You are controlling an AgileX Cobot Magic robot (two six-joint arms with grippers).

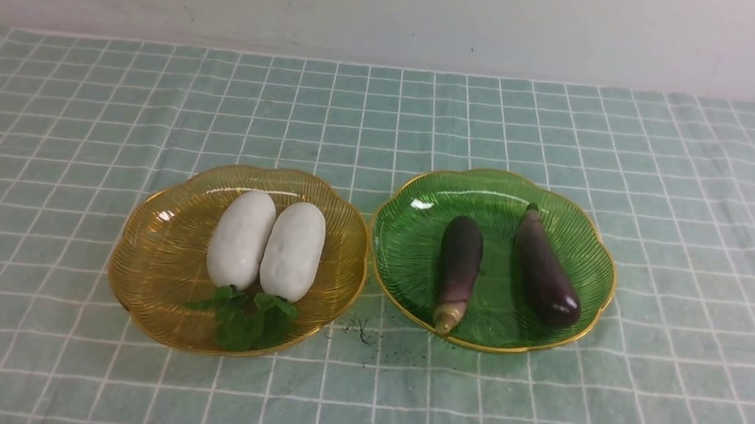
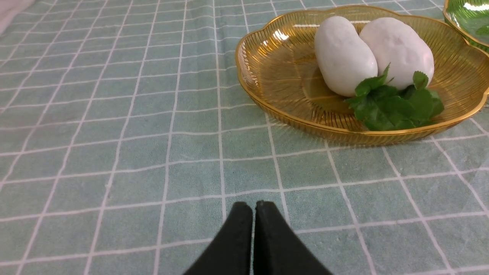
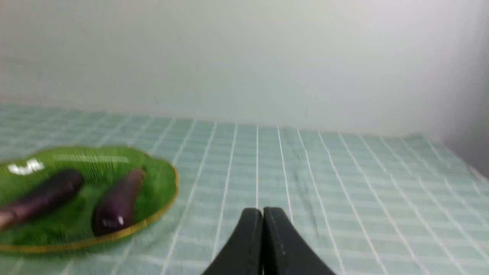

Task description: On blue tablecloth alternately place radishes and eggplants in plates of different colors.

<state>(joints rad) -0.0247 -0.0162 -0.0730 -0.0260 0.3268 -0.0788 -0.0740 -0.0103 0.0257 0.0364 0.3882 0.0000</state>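
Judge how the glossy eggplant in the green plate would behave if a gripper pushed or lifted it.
The glossy eggplant looks smooth and shiny, so probably slippery. Its rounded, tapered body may roll or pivot inside the green plate. It keeps its shape, so likely stiff.

Both end effectors closed, empty, arms out of the front view.

Left end effector: black fingers pressed together tip to tip, only a hairline seam between them, nothing pinched, hanging above the cloth. Right end effector: same state, fingers flush against each other, nothing held, pointing forward well above the surface. Neither arm nor wrist shows from the front camera.
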